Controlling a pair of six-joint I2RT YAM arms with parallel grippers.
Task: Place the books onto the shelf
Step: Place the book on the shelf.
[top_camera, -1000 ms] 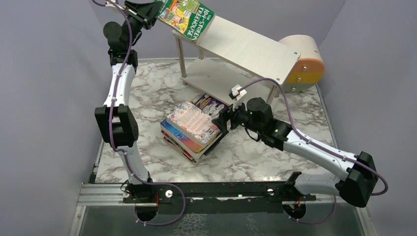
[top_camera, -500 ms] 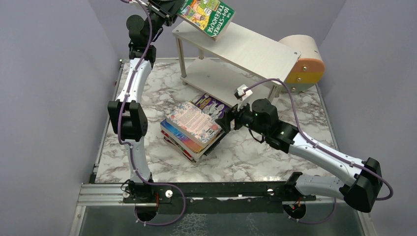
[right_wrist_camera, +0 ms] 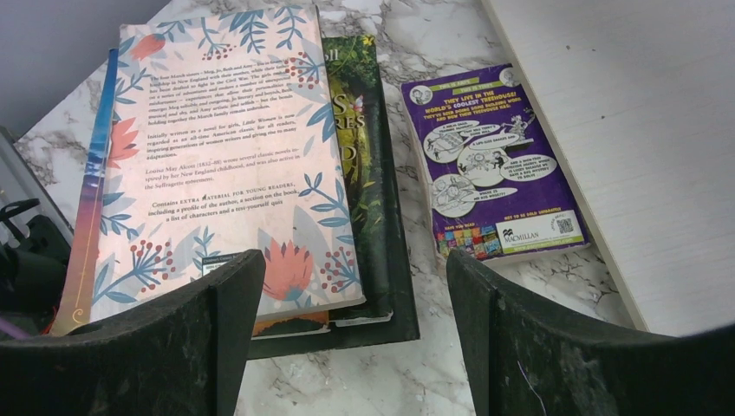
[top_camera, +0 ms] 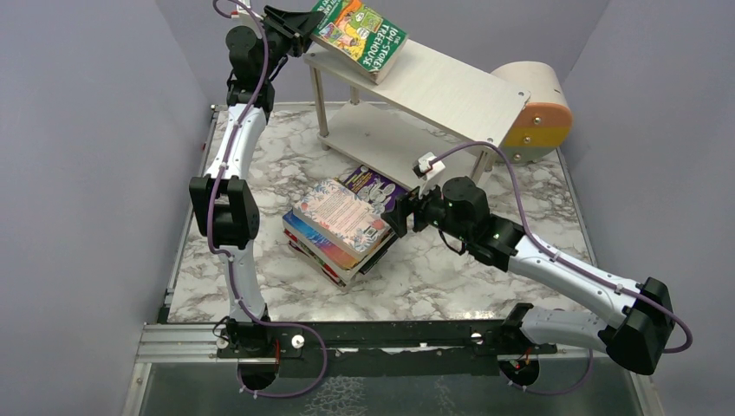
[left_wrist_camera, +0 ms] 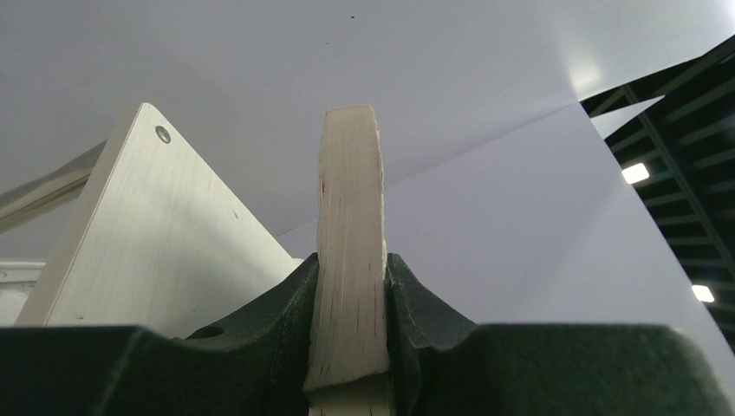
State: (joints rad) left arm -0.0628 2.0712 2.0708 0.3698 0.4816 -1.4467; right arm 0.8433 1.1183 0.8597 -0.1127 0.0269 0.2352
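- Now the left gripper (left_wrist_camera: 351, 286) is clamped on the green book (top_camera: 360, 35), its fingers pressing both covers with the page edge showing between them
- That book hangs tilted over the left end of the shelf's (top_camera: 438, 87) top board; whether its lower corner touches the board cannot be told
- Right gripper (right_wrist_camera: 353, 260) hovers low over the right edge of the stack (top_camera: 334, 230), jaws spread wide and gripping nothing
- Stack lies flat on the marble table (top_camera: 433, 269), in front of the shelf, with a pink floral book (right_wrist_camera: 217, 147) on top and a dark green cover showing beneath it
- Purple book (right_wrist_camera: 490, 165) lies flat on the table between the stack and the shelf's lower board, a strip of marble apart from the stack and just beside the board's edge
- Round box (top_camera: 537, 108) stands behind the shelf's right end
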